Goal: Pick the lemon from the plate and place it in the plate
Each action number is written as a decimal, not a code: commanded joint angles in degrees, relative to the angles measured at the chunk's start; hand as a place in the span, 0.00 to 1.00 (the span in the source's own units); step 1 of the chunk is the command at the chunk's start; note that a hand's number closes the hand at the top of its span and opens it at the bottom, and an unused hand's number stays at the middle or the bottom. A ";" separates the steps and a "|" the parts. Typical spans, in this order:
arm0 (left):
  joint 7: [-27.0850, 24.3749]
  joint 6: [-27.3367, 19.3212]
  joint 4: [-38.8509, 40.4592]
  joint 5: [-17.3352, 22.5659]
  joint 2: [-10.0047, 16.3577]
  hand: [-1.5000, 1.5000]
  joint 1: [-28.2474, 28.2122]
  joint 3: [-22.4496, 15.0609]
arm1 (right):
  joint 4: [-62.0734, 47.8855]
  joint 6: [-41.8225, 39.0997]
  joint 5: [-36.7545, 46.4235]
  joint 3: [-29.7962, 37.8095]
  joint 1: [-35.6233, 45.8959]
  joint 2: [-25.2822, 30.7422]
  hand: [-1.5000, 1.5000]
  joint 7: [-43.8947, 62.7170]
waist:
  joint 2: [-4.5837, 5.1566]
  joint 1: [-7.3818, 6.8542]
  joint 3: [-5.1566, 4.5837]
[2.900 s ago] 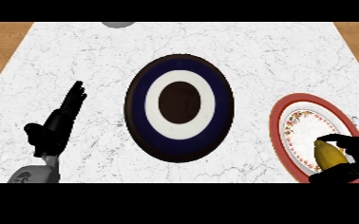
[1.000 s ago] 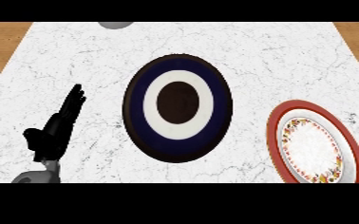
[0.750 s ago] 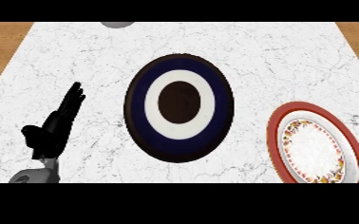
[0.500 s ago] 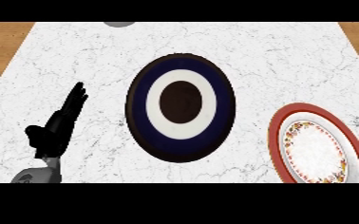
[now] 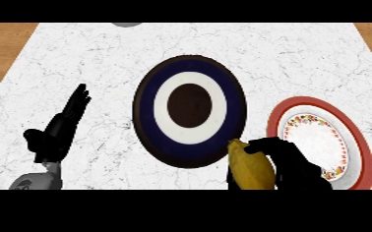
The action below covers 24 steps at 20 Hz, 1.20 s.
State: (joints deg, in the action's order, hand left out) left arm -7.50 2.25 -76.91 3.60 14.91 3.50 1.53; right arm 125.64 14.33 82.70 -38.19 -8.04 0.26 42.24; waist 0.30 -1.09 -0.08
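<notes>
Robot hand (image 5: 292, 166) round lemon (image 5: 251, 170) by blue plate (image 5: 190, 70)

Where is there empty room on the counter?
Bare counter lies between the left hand and the blue plate, and beyond both plates. Crowded: lower right, where the right hand holds the lemon between the blue plate and the red-rimmed plate.

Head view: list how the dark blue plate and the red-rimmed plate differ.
The dark blue plate has a white ring and a dark centre; the red-rimmed plate has a flowered band round a white middle. The dark blue plate looks larger. It lies mid-counter; the red-rimmed plate is near the right edge, partly behind the right robot hand holding the lemon. Both are round and hold nothing.
</notes>
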 commanded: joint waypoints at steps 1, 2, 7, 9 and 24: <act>0.91 0.25 -2.79 0.14 -0.73 0.50 -2.05 -0.53 | -13.30 2.96 -2.42 -0.70 14.78 -0.25 1.00 8.81 | -0.11 -0.27 0.06; 5.28 0.69 -4.84 0.59 0.18 0.50 -0.81 -0.68 | -14.17 0.44 -6.12 3.45 20.05 -0.25 1.00 9.03 | -0.07 -0.45 0.08; -0.88 1.75 2.37 0.14 0.69 0.50 0.72 2.05 | -27.59 5.29 -10.81 3.01 33.25 -0.26 1.00 16.78 | -0.07 0.18 0.04; 0.65 2.12 -2.71 0.50 1.55 0.50 -1.74 1.81 | -28.51 14.89 -12.90 4.02 30.33 -0.26 1.00 15.43 | -0.12 -0.17 0.11; 0.62 1.31 0.53 -0.70 -0.75 0.50 0.78 1.09 | -39.86 39.21 -23.22 9.56 38.62 -0.25 0.00 16.86 | -0.15 0.30 0.15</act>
State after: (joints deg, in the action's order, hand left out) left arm -7.44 3.08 -76.13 2.45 13.96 4.05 2.30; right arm 84.51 42.68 60.99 -30.73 30.66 0.26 57.97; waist 0.22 -1.16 0.03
